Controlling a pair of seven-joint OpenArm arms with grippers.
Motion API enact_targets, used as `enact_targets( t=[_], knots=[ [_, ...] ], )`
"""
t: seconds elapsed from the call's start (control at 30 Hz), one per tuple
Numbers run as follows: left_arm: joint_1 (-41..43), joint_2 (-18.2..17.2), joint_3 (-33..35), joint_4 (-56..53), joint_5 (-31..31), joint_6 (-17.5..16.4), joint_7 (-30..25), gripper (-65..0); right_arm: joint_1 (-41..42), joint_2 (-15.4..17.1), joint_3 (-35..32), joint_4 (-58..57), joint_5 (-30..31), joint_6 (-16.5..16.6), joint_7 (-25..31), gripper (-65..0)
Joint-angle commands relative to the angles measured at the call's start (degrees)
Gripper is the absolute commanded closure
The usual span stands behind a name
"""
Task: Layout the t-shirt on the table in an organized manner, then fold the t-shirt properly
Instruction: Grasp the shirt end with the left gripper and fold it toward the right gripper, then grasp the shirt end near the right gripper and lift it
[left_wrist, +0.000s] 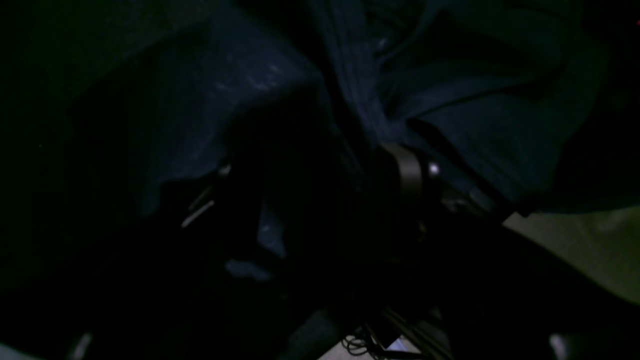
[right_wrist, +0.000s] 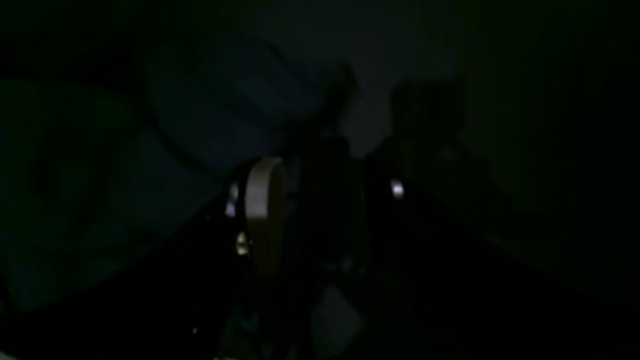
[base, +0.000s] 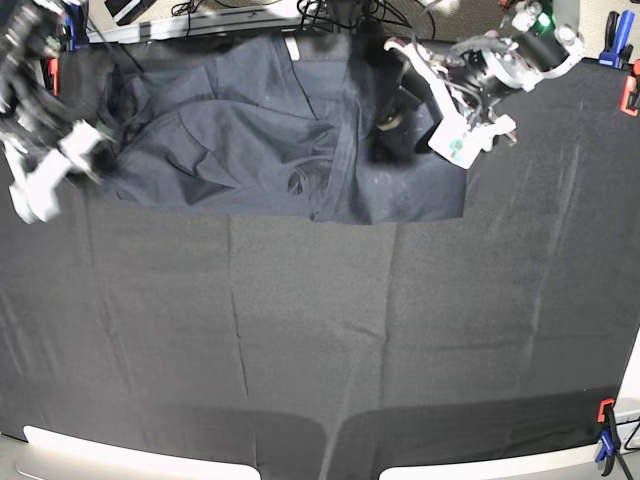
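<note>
Charcoal-navy fabric of the t-shirt (base: 270, 130) is lying rumpled across the far part of the table (base: 320, 340), its white tag mark showing near the far edge and folds bunching through its middle. At the shirt's one side, the left gripper (base: 395, 110) is reaching over the cloth with its jaws standing spread, nothing between them. At the opposite side, the right gripper (base: 95, 155) is hovering at the shirt's edge, its jaws parted as well; whether it is touching the fabric cannot be told. Both wrist views are showing mostly dark cloth. Red and blue clamps (base: 606, 432) are gripping the table's corners.
</note>
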Motion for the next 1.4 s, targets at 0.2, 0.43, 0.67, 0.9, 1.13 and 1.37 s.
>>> enact_targets(
  t=[0.2, 0.43, 0.67, 0.9, 1.13, 1.37],
  knots=[
    [0.0, -0.04, -0.02, 1.03, -0.81, 0.02, -2.29, -32.4, 0.5, 3.41, 0.33, -12.37, 7.28, 1.98, 1.14, -25.7],
    [0.0, -0.04, -0.02, 1.03, -0.98, 0.02, -2.69, -32.4, 1.73, 3.19, -3.39, -18.51, 7.85, 1.98, 1.62, -25.7],
    [0.02, -0.04, -0.02, 1.03, -0.96, 0.02, -2.69, -32.4, 2.08, 2.84, -8.66, -18.71, 11.19, 1.98, 1.73, -15.0],
    [0.02, -0.04, -0.02, 1.03, -0.94, 0.02, -2.69, -32.4, 2.03, 2.91, -2.73, -15.67, 10.84, 1.98, 0.96, 0.0],
    [0.02, -0.04, -0.02, 1.03, 0.7, 0.04, -3.74, -32.4, 1.53, 2.25, 1.79, -6.93, 11.82, 1.98, 0.0, 0.0],
    [0.02, -0.04, -2.56, 1.07, 3.1, 0.96, -5.44, -32.4, 0.13, -6.27, -0.44, 8.15, 17.53, 1.98, 0.0, 0.0]
  ],
)
